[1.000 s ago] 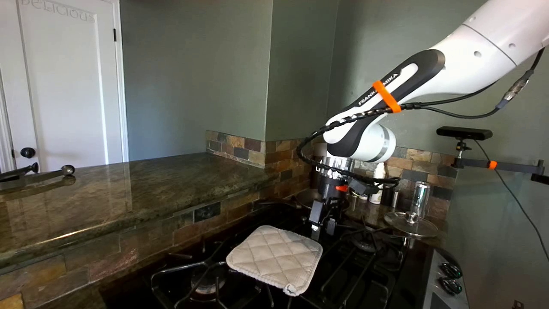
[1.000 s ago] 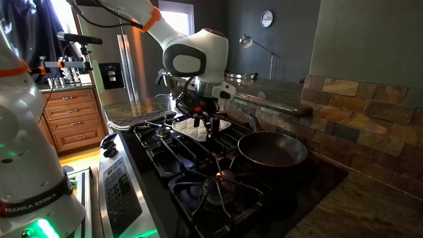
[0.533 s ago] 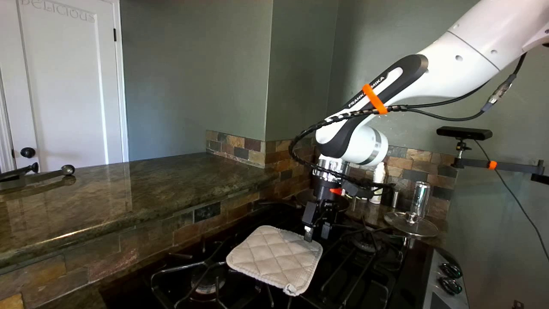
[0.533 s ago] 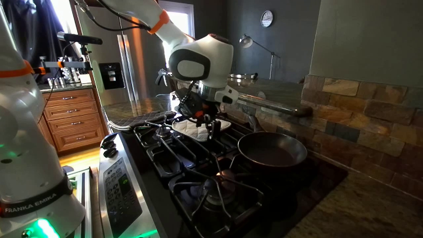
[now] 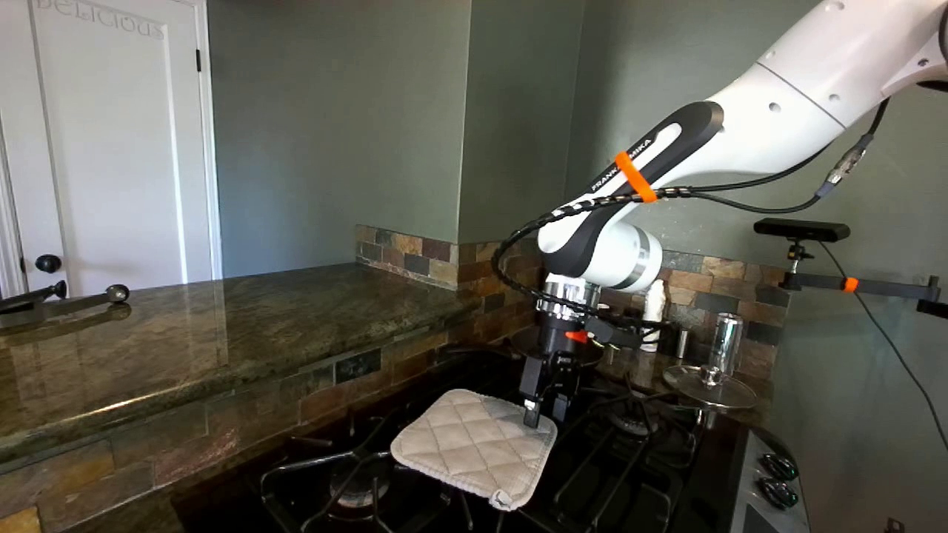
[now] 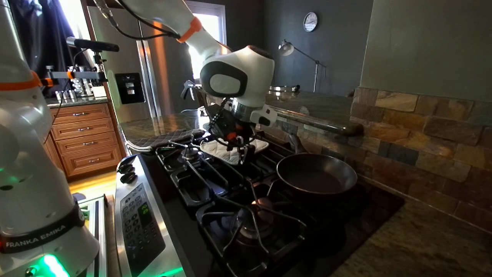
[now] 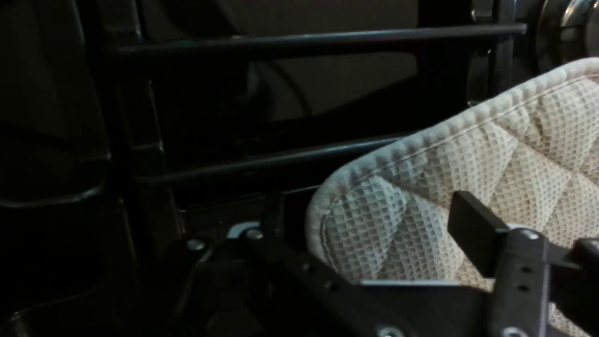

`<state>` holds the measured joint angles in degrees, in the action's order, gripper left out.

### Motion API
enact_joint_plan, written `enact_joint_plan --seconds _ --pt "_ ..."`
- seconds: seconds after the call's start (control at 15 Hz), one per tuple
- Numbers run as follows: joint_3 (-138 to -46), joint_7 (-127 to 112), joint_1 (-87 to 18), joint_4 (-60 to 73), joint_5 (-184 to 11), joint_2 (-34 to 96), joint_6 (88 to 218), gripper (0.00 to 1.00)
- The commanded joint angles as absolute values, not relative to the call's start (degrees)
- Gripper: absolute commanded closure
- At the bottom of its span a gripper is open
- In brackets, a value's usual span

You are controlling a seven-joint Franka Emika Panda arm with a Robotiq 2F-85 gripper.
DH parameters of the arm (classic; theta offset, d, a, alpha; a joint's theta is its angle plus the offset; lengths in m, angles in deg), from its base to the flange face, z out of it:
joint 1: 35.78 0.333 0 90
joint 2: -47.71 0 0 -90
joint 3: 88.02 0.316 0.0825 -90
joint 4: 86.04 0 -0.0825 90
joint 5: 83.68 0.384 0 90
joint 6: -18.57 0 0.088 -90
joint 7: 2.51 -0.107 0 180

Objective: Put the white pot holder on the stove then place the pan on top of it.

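Observation:
The white pot holder lies flat on the grates of the black stove; it also shows in the other views. My gripper is open and empty at the pad's corner. In the wrist view, one of my fingers is over the pad and the other is beyond its edge, in the dark, so the corner lies between them. I cannot tell whether the fingertip touches the cloth. The dark pan rests on the stove near the tiled wall, partly hidden behind my gripper in an exterior view.
A raised stone counter runs along the stove's back. A glass lid and a steel canister stand near the far end. A dark quilted cloth lies beyond the stove. The pan's handle points toward the raised counter.
My gripper has moved lower and toward the pot holder, so one finger now overlaps its corner. The pot holder and pan have not moved. The fingers stay apart.

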<state>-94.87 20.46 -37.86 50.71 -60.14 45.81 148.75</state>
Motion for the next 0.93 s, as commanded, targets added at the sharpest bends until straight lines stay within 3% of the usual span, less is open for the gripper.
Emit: enact_joint_plan --seconds 0.0,0.47,0.6,0.87 --pt "-93.64 21.28 -39.24 49.43 -58.51 44.31 147.31 0.41" --pt "-93.20 20.57 -39.88 49.20 -58.77 44.47 147.82 0.96" --pt "-93.47 19.70 -40.15 49.57 -59.93 45.59 148.35 1.00" --pt "-94.09 17.60 -41.15 49.17 -60.97 45.96 148.51 0.98"
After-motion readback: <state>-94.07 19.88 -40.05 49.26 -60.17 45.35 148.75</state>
